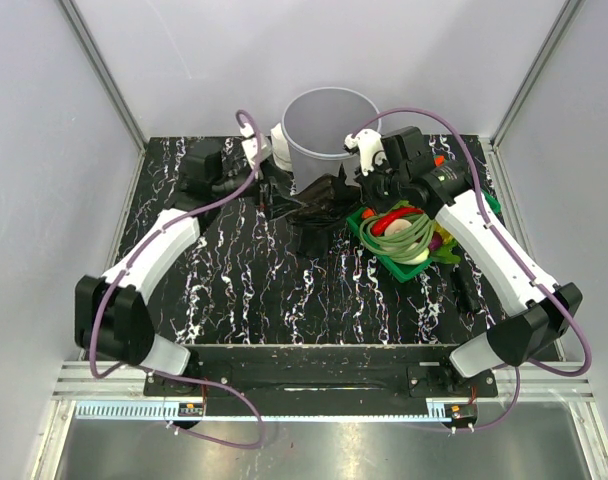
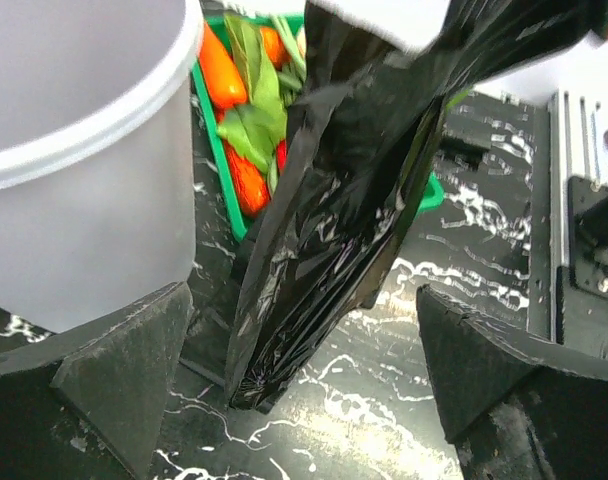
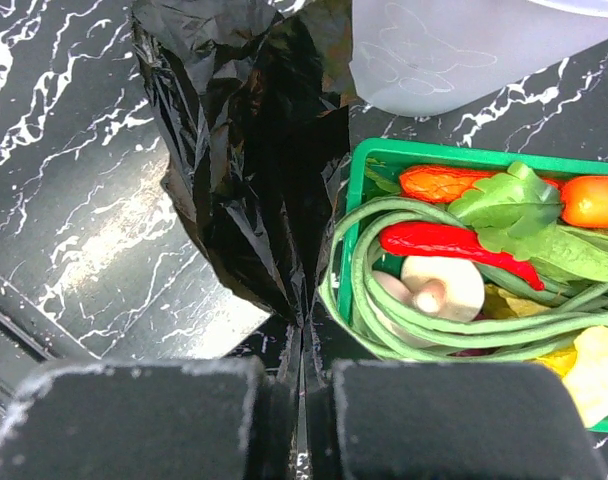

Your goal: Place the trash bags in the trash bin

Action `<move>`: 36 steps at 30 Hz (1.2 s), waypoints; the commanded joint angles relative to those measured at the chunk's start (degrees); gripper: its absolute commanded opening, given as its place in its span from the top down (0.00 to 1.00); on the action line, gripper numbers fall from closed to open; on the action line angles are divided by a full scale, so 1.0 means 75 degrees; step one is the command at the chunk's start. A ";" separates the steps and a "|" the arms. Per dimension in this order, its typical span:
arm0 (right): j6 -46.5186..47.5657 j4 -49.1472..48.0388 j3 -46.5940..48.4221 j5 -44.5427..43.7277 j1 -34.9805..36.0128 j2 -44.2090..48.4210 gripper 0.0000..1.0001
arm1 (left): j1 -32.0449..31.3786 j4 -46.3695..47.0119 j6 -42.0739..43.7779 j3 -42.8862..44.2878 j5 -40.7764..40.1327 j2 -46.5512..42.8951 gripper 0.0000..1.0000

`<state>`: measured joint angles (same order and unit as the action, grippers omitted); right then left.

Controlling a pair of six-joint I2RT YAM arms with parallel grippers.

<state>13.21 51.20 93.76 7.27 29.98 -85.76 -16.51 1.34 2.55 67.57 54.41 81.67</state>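
The light-grey trash bin (image 1: 329,120) stands at the back middle; it also shows in the left wrist view (image 2: 74,130) and the right wrist view (image 3: 464,50). A glossy black trash bag (image 1: 319,205) hangs just in front of it, between both grippers. My right gripper (image 1: 356,192) is shut on the bag's pinched edge (image 3: 304,365), and the film (image 3: 244,150) spreads out from it down to the table. My left gripper (image 1: 276,195) is wide open, with the bag (image 2: 334,230) hanging between its fingers (image 2: 124,360), apart from both.
A green basket (image 1: 366,218) of vegetables sits right of the bag, touching it; its rim shows in the right wrist view (image 3: 434,158) and the left wrist view (image 2: 429,195). The black marbled table (image 1: 244,290) lies below. Frame rails run along the table's sides.
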 commanded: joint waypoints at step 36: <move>0.0453 -0.0065 -0.0676 -0.1402 -0.0306 0.0993 1.00 | 0.0314 -0.1692 0.1514 0.0612 -0.1689 -0.0493 1.00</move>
<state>15.64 52.53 89.25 0.51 28.14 -80.23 -15.79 -13.26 17.26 72.62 43.09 82.21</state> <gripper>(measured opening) 0.007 0.013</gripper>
